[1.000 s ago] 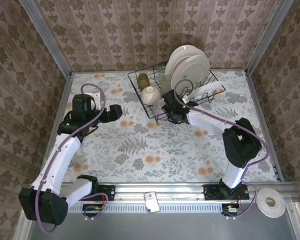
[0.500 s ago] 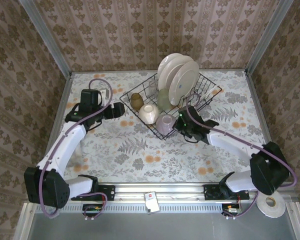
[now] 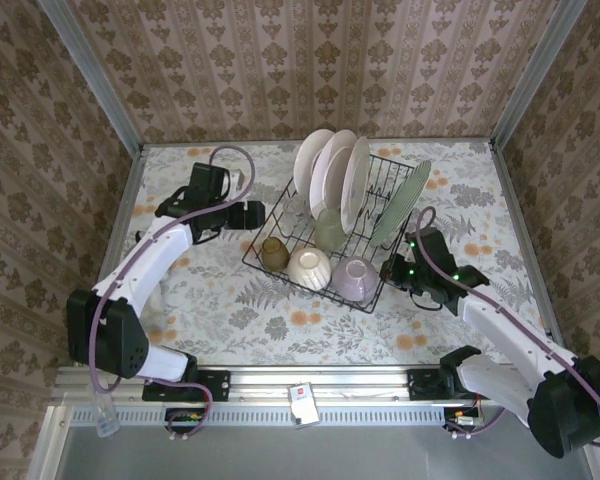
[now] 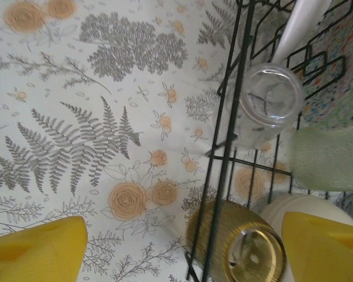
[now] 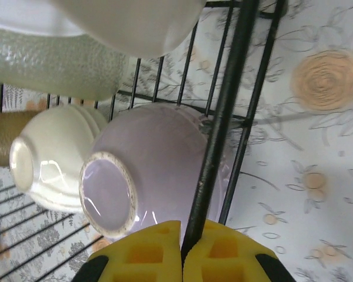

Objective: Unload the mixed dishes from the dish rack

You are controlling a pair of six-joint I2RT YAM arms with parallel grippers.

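At table point(image 3: 210, 300) centre, loaded dish rack point(image 3: 383, 182); right gripper point(image 5: 181, 232) clamped on its rim wire, left gripper point(image 4: 179, 249) wide above small brown cup point(image 4: 238, 247) in rack: likely light, slick, brittle; pinch across rim.

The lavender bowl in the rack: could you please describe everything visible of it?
The lavender bowl looks like glossy ceramic, with a paler, rough-edged foot ring. It lies tipped over, foot toward the right wrist camera, in the near right corner of the dish rack, resting on the wires beside the cream bowl.
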